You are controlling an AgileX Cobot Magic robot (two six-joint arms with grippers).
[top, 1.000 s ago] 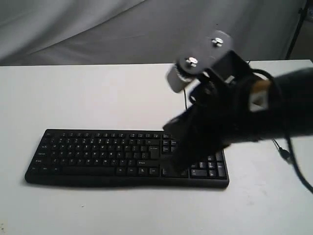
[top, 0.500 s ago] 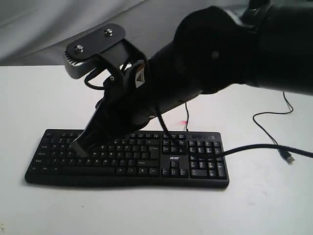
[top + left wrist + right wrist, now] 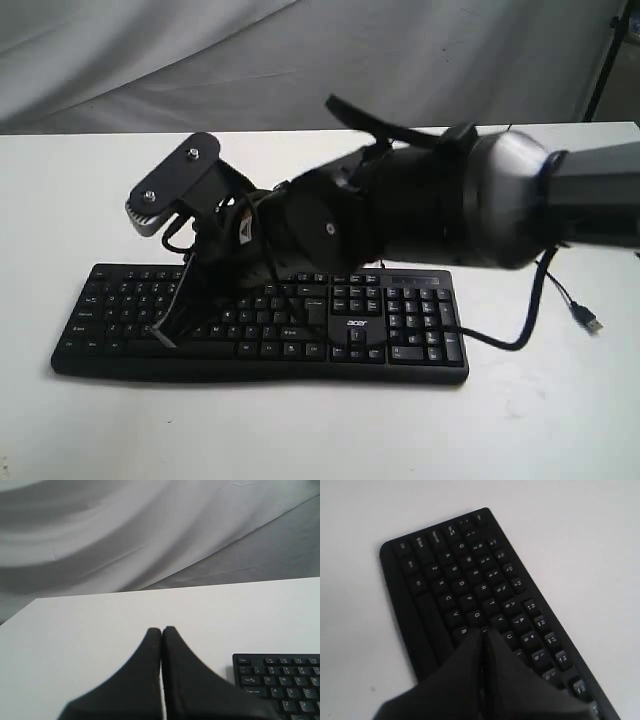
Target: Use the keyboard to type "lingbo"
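Listing your wide black plastic keyboard (image 3: 400, 340): lying flat on the white table (image 3: 80, 200). Your right claw (image 3: 482, 632): fingers pressed together, tips down at the letter keys. Your left claw (image 3: 161, 630): pressed together, over bare table near the keyboard's corner.

keyboard (image 3: 400, 335) middle: behind right arm (image 3: 450, 210) | key under right pincer (image 3: 483, 631): hidden

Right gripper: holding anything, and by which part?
Nothing held. The black right gripper has its fingers pressed together, empty, tips over the letter keys of the wide black plastic keyboard. The black left gripper is shut and empty too.
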